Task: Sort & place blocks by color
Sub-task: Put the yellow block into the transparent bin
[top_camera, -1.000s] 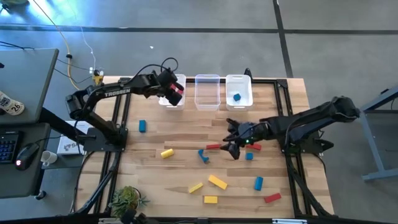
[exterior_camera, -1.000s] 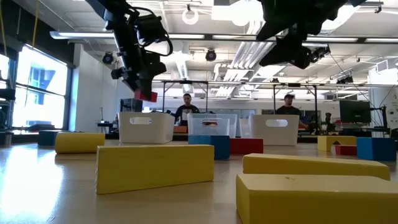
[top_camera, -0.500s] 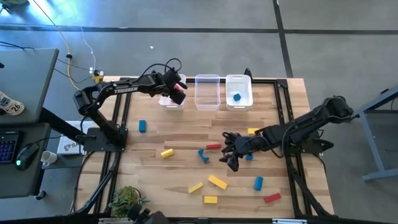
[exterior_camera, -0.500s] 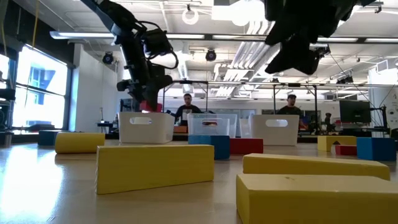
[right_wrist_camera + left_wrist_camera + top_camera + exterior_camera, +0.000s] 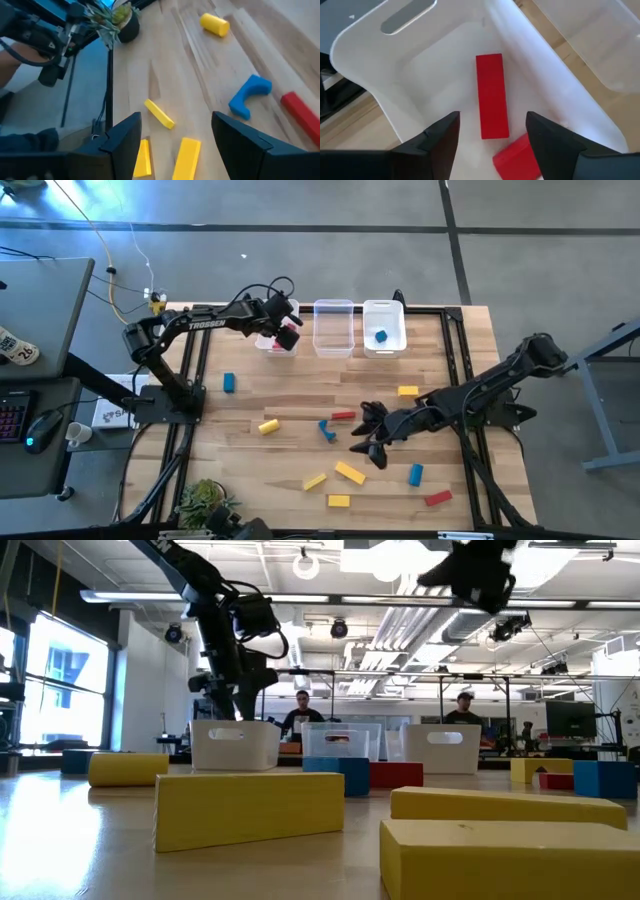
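My left gripper (image 5: 492,135) hangs open inside the top of the left white bin (image 5: 272,340), pointing steeply down. Below it a red bar block (image 5: 491,95) lies flat on the bin floor beside a second red block (image 5: 517,157). My right gripper (image 5: 365,442) is open above the middle of the table and holds nothing. Near it lie a blue arch block (image 5: 248,96) and a red bar (image 5: 300,112). Yellow blocks (image 5: 160,114) lie on the wood ahead of its fingers. One blue block (image 5: 381,337) rests in the right bin (image 5: 384,315).
The middle bin (image 5: 334,328) stands between the other two at the far edge. Loose on the table are a blue cylinder (image 5: 229,383), a yellow cylinder (image 5: 267,426), yellow bars (image 5: 350,472), a blue block (image 5: 415,474) and a red bar (image 5: 437,498). A potted plant (image 5: 203,498) sits near left.
My left gripper has sunk toward the left bin and opened, letting go of the red block, which now lies in the bin. My right gripper has swung toward the table's near edge and a little left, staying open.
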Tool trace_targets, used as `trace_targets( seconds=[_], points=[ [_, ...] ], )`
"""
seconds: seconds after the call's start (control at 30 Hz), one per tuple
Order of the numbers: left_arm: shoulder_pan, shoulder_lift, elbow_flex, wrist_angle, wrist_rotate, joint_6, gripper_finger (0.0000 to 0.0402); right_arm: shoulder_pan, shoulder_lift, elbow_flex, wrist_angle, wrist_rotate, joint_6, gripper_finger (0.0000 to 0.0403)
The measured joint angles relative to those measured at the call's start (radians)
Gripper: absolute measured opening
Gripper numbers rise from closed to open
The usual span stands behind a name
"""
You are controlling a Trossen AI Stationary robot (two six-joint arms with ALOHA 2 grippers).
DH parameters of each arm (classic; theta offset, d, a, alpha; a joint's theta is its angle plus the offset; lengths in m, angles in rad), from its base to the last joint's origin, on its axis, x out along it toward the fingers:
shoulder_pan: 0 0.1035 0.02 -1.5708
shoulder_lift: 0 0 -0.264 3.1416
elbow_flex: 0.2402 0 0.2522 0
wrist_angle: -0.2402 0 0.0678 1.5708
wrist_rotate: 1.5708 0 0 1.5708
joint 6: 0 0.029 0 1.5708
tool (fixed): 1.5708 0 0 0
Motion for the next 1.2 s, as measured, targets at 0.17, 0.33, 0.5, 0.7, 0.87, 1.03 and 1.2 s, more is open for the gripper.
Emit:
trace_targets(
  seconds=[0.17, 0.33, 0.5, 0.7, 0.87, 1.03, 1.2],
  points=[
    [0.000, -0.003, 0.000, -0.002, 0.023, 0.032, 0.0217, 0.016, 0.038, 0.153, -0.243, 0.069, -0.039, 0.0229],
    [-0.002, -0.003, 0.000, -0.005, 0.025, 0.033, 0.0216, 0.018, 0.150, 0.295, -0.458, 0.071, -0.015, 0.0229],
    [-0.003, -0.003, 0.000, -0.005, 0.025, 0.035, 0.0217, 0.027, 0.272, 0.374, -0.538, 0.009, -0.005, 0.0229],
    [-0.003, -0.004, 0.000, -0.005, 0.020, 0.041, 0.0218, 0.050, 0.389, 0.409, -0.556, -0.032, 0.023, 0.0229],
    [-0.003, -0.004, 0.000, -0.004, 0.019, 0.041, 0.0219, 0.071, 0.455, 0.411, -0.565, -0.043, 0.074, 0.0229],
    [-0.003, -0.004, 0.000, -0.004, 0.017, 0.040, 0.0219, 0.084, 0.497, 0.410, -0.555, -0.048, 0.096, 0.0229],
    [-0.003, -0.004, 0.000, -0.003, 0.013, 0.040, 0.0219, 0.084, 0.525, 0.410, -0.525, -0.044, 0.093, 0.0229]
  ],
)
